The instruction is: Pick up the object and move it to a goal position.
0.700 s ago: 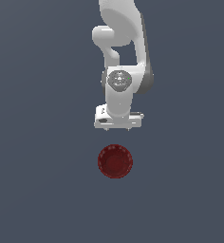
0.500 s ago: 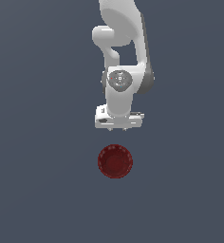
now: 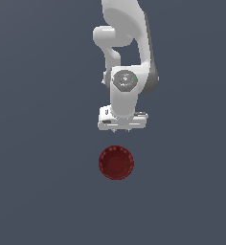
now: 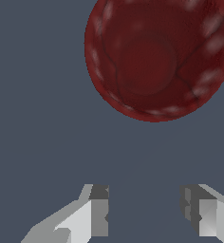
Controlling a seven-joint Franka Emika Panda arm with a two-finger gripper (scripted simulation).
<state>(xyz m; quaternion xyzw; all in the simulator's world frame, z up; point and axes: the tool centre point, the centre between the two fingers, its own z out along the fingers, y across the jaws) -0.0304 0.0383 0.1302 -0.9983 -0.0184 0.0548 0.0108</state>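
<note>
Hardly anything has shifted since the earlier frames: your gripper point(image 3: 122, 128) sits at most a touch lower than it did, and the bowl point(image 3: 116, 162) lies just where it was on the flat grey surface point(image 3: 38, 191). You are early in the task. The bowl has not been touched, let alone lifted, and no goal marker shows in either view, so the approach, the grasp and the whole carry are all left to do. In the wrist view your two fingers point(image 4: 99, 213) stand apart with bare floor between them, clamped on nothing, and the bowl point(image 4: 156, 57) sits clear of them, not between the tips. In the exterior view it lies near the gripper and just below it in the picture. It sits upright, mouth up, and holds nothing; you can see its faintly ribbed inside right down to the base.
</note>
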